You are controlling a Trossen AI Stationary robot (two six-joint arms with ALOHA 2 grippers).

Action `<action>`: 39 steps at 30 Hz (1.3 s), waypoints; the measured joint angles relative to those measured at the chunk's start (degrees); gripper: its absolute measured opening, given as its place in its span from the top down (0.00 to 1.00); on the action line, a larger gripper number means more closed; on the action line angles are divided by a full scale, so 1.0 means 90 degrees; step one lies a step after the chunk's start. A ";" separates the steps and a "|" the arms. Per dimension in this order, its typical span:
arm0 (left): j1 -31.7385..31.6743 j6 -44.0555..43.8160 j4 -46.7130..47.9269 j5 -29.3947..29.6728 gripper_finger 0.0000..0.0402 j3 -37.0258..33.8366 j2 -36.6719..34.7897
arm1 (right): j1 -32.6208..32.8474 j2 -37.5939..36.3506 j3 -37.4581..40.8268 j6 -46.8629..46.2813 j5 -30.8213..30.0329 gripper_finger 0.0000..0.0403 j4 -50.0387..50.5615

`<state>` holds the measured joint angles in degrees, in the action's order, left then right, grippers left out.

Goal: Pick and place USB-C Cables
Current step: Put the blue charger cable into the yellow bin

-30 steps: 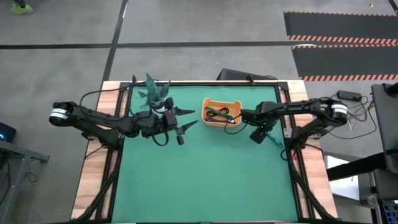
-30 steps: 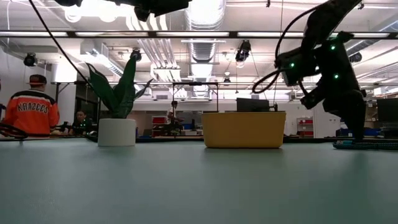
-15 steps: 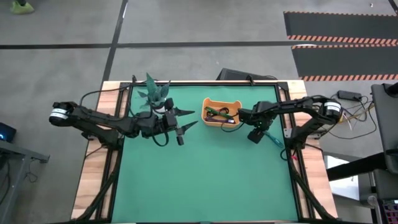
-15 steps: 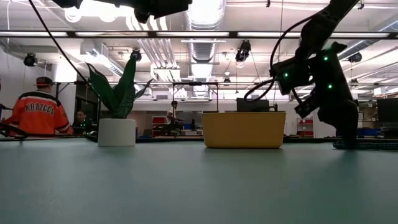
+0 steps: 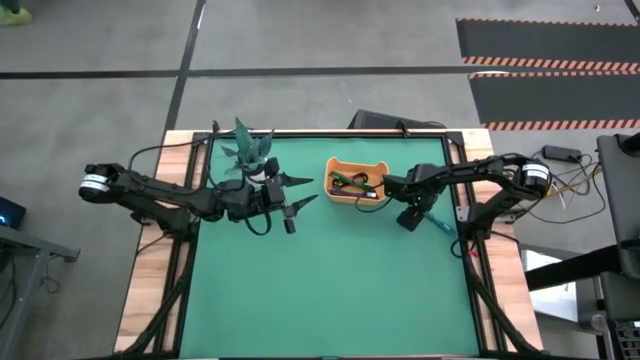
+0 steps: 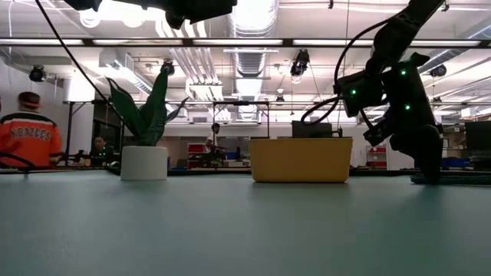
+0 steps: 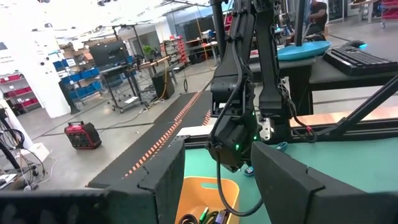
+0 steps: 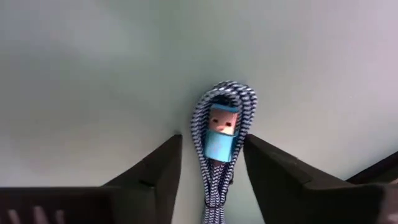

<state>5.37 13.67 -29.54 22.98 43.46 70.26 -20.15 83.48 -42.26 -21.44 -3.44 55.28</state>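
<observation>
A dark-blue-and-white braided USB-C cable bundle (image 8: 221, 134) with a light blue plug lies on the green mat near the table's right edge (image 5: 443, 227). My right gripper (image 8: 212, 140) points down over it, open, with one finger on each side of the bundle; I cannot tell whether they touch it. It also shows in the high view (image 5: 432, 214) and reaches down to the mat in the low view (image 6: 426, 170). The orange tray (image 5: 357, 163) holds a green bundle (image 5: 345, 180) and a black-and-purple one (image 5: 370, 191). My left gripper (image 5: 312, 190) waits open, raised left of the tray.
A potted plant (image 5: 250, 150) in a white pot (image 6: 144, 162) stands at the far left of the mat. The tray (image 6: 301, 159) sits at the far middle. The mat's near half (image 5: 330, 290) is bare. People show in the room behind (image 6: 27, 134).
My right gripper has shifted a little toward the table's left and come down to the mat over the dark-blue-and-white cable, then kept still. A person in the room behind has walked leftward.
</observation>
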 joint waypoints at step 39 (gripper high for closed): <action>0.0017 -0.0432 0.0002 -0.0024 0.57 -0.0010 0.0000 | 0.0333 -0.3352 0.0021 -0.0220 0.1102 0.87 -0.1069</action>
<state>5.52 9.79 -29.52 22.76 43.38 70.26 -17.15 53.31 -42.07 -23.42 6.48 45.66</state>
